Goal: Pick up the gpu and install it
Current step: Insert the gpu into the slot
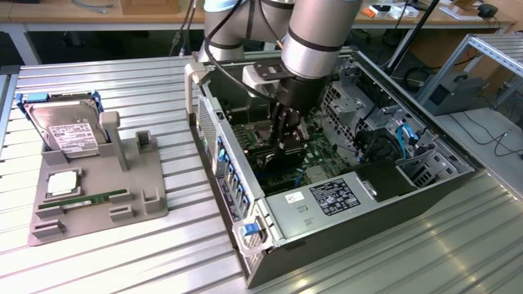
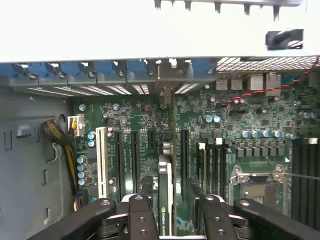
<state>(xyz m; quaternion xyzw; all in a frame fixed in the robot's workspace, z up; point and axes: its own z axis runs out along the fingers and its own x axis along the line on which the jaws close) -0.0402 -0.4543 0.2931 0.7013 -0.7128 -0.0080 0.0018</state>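
The gpu [image 2: 165,200] stands on edge in a motherboard slot inside the open computer case [image 1: 245,239]. Its thin dark edge runs toward the rear slot brackets. My gripper [image 2: 170,189] straddles it from above. Its black fingers [image 2: 146,187] sit on either side of the card with a gap between each of them and the card, so it is open. In the exterior view the arm reaches down into the case, with the gripper [image 1: 286,150] just over the dark gpu [image 1: 280,163] on the green motherboard [image 1: 315,160].
A grey fixture [image 1: 90,202] at the exterior view's left holds a hard drive [image 1: 70,131], a processor [image 1: 63,184] and a green memory stick [image 1: 94,199]. Case walls, drive cages [image 1: 359,101] and the power supply [image 1: 327,199] surround the gripper. An empty CPU socket [image 2: 260,187] lies beside the slots.
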